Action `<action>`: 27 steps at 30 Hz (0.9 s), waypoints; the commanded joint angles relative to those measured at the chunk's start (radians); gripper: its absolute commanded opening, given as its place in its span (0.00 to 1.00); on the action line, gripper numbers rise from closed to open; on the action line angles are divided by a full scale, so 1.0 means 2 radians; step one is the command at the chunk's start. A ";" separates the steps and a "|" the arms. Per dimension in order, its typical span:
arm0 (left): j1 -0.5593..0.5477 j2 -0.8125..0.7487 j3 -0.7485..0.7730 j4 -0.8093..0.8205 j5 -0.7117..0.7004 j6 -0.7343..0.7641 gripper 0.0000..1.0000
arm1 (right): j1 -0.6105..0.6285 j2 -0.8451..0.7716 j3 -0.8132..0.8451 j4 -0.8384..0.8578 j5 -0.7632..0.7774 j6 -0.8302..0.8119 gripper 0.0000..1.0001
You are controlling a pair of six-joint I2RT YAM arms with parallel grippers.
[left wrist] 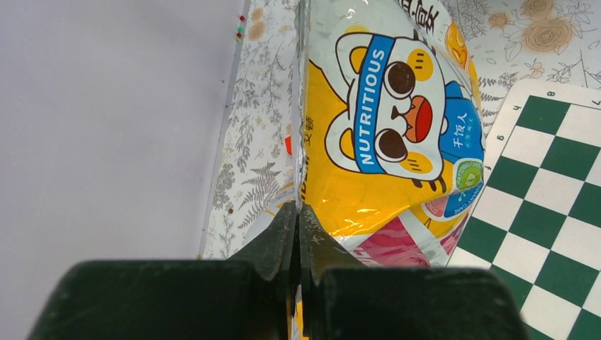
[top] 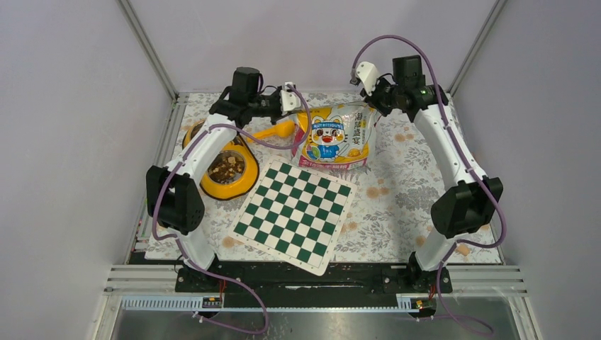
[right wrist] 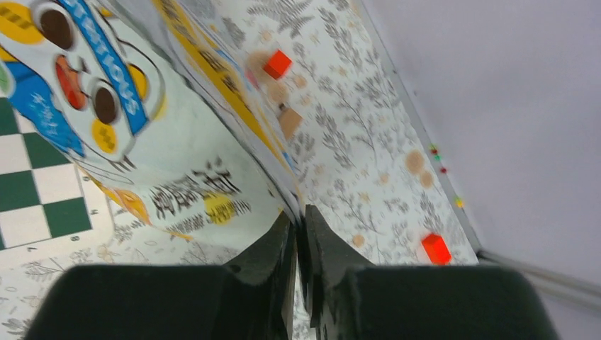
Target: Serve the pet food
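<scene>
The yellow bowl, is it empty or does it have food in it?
Not empty: the yellow bowl holds brown pet food; how full, cannot tell.

A green-and-white chessboard mat (top: 294, 214) lies tilted on a floral tablecloth (top: 411, 177) (grey ferns and tan roses on white). Near the cloth's far edge sits a small red cube (right wrist: 277, 64) with a tan wooden block (right wrist: 289, 120) close by. A second red cube (right wrist: 436, 248) lies well apart.

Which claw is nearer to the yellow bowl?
Left. The left claw pinches the edge of the food bag on the side facing the yellow bowl; the right claw grips the bag's opposite far corner, the whole bag between it and the bowl.
</scene>
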 commanded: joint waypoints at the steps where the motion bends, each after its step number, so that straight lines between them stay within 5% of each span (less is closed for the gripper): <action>1: 0.061 -0.012 0.009 -0.081 -0.078 0.002 0.00 | -0.079 -0.031 -0.008 0.019 0.212 -0.018 0.14; 12: 0.055 -0.012 0.025 -0.035 -0.041 -0.068 0.00 | -0.091 -0.042 -0.006 0.019 0.214 -0.003 0.16; 17: 0.042 -0.029 0.008 0.068 -0.012 -0.145 0.47 | -0.090 -0.069 -0.018 0.019 0.123 0.030 0.51; 21: 0.040 -0.049 -0.024 0.168 -0.012 -0.209 0.60 | -0.080 -0.087 -0.022 0.021 0.034 0.067 0.64; 27: 0.040 -0.088 -0.085 0.316 -0.033 -0.319 0.67 | -0.017 -0.090 -0.036 0.061 -0.030 0.080 0.72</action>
